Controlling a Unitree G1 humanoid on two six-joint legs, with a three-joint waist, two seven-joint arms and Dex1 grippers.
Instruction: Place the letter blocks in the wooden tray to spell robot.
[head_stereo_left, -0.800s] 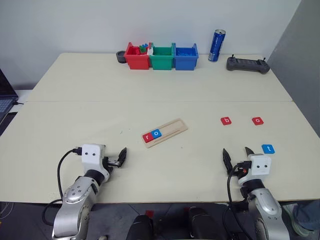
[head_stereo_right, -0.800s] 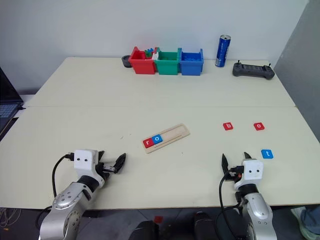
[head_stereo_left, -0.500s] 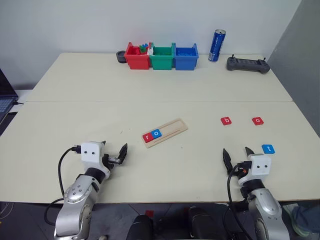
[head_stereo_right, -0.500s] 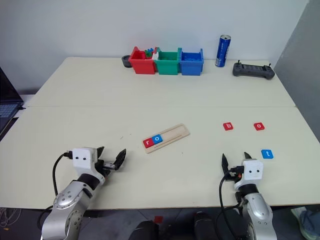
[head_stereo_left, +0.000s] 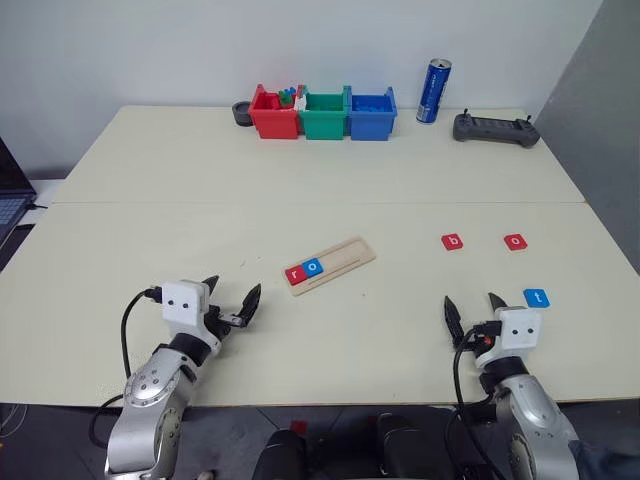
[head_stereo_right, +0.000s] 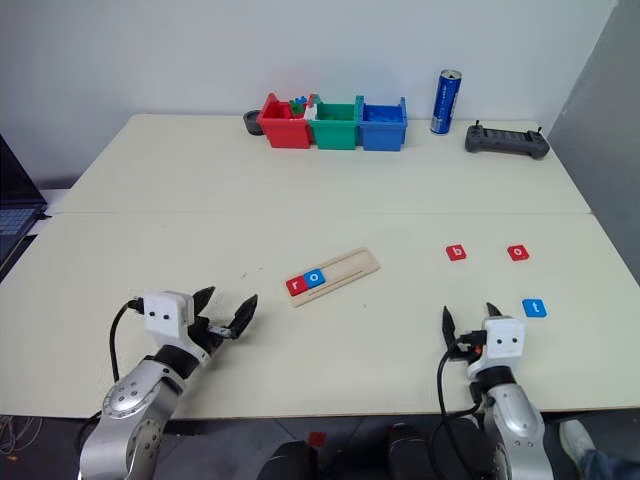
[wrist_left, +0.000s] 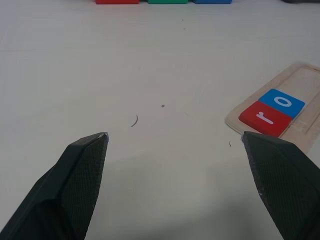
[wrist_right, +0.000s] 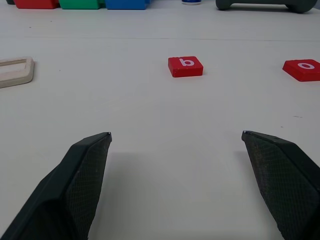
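Observation:
The wooden tray (head_stereo_left: 330, 266) lies slanted at the table's middle, with a red r block (head_stereo_left: 295, 274) and a blue o block (head_stereo_left: 314, 266) at its near-left end. To the right lie a red b block (head_stereo_left: 453, 241), a red o block (head_stereo_left: 515, 241) and a blue t block (head_stereo_left: 537, 297). My left gripper (head_stereo_left: 231, 299) hovers open and empty near the front edge, left of the tray. My right gripper (head_stereo_left: 470, 309) stands open and empty at the front right, short of the b block (wrist_right: 185, 66).
Red (head_stereo_left: 273, 113), green (head_stereo_left: 324, 113) and blue (head_stereo_left: 371, 113) bins stand at the table's back, with a blue can (head_stereo_left: 433, 91) and a black controller (head_stereo_left: 495, 129) to their right. A laptop (head_stereo_left: 10, 205) sits off the left edge.
My left gripper has shifted slightly up and toward the tray. The right gripper has stayed still.

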